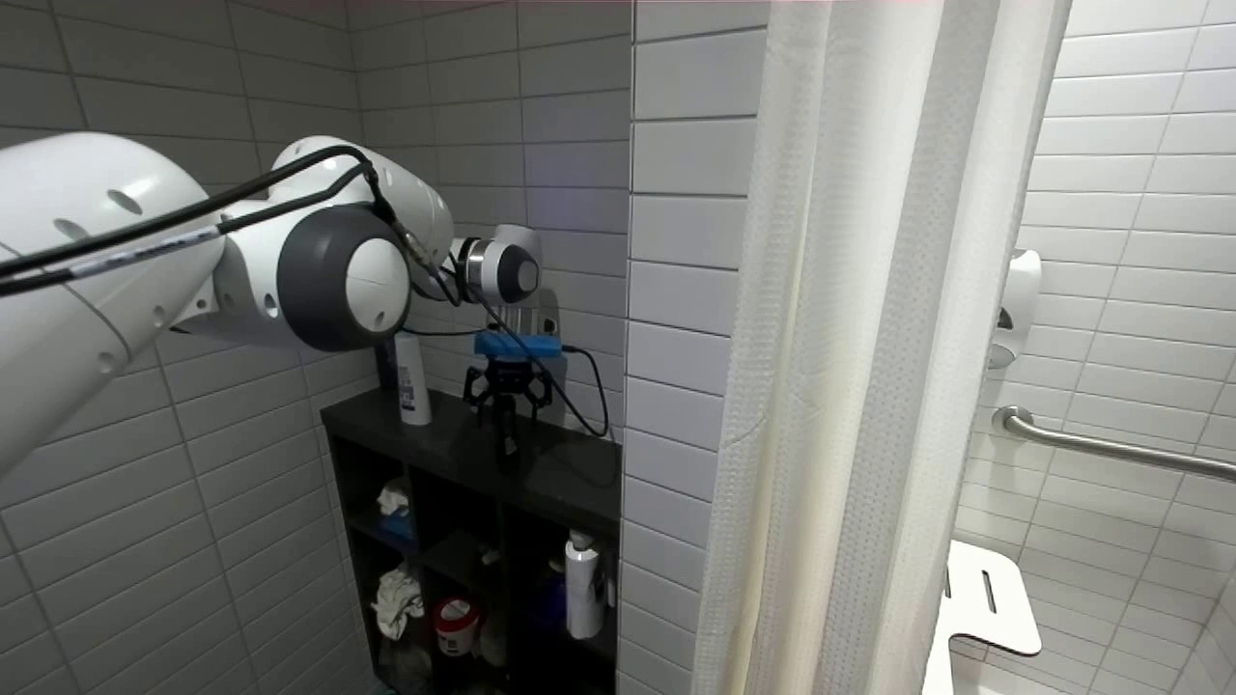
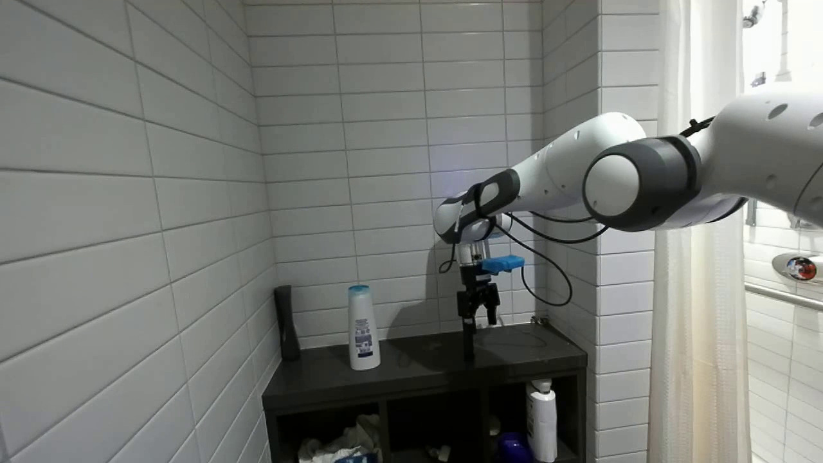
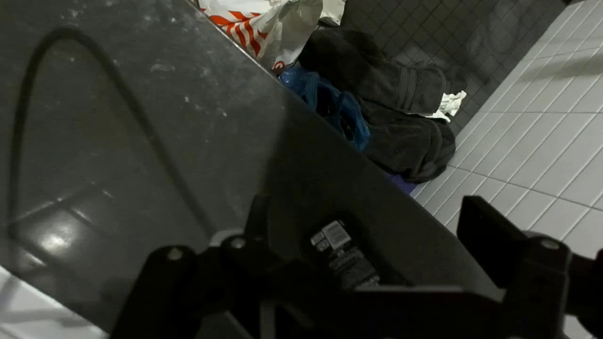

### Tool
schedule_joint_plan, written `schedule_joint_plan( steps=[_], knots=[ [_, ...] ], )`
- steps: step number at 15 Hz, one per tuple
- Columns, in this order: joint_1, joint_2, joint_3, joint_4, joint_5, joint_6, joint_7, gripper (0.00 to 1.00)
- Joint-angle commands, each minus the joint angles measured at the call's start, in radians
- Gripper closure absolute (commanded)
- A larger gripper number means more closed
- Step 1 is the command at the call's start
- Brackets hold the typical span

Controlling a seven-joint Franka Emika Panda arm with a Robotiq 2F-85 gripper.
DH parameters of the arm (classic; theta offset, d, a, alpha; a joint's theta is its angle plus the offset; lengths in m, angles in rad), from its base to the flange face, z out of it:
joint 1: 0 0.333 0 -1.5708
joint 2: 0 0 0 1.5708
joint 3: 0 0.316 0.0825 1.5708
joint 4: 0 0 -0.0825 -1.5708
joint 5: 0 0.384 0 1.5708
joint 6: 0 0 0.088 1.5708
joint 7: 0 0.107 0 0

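Observation:
My gripper [image 2: 479,315] points down over the dark shelf unit's top [image 2: 418,360]. Its fingers stand wide apart in the wrist view [image 3: 366,221]. A slim dark bottle [image 2: 469,344] stands upright on the shelf under the gripper. The bottle's pale printed label [image 3: 344,254] shows between the fingers in the wrist view. Its upper end is hidden by the gripper, and I cannot tell whether a finger touches it. A white bottle with a blue cap [image 2: 364,328] stands apart from the gripper. A black waisted bottle [image 2: 287,325] stands farther off, against the tiled wall.
Tiled walls [image 2: 386,161] close in the shelf. A cable [image 2: 569,283] loops beside my wrist. The cubbies hold a white bottle [image 2: 542,418], cloths [image 1: 398,598] and a red-and-white tub [image 1: 456,625]. A curtain [image 1: 850,338] hangs nearby. Bags [image 3: 400,89] lie beyond the shelf edge.

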Motion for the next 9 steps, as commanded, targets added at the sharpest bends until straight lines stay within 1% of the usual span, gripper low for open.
schedule_joint_plan(
  steps=[1,4,5,9],
  knots=[
    [0.022,-0.021,-0.008,0.002,-0.014,0.000,0.014,0.00],
    [0.031,-0.012,-0.015,0.014,-0.015,-0.014,0.030,0.00],
    [0.023,-0.005,-0.001,0.011,-0.003,0.000,0.008,0.00],
    [0.023,-0.003,-0.001,0.009,-0.003,0.000,0.008,0.00]
  ],
)
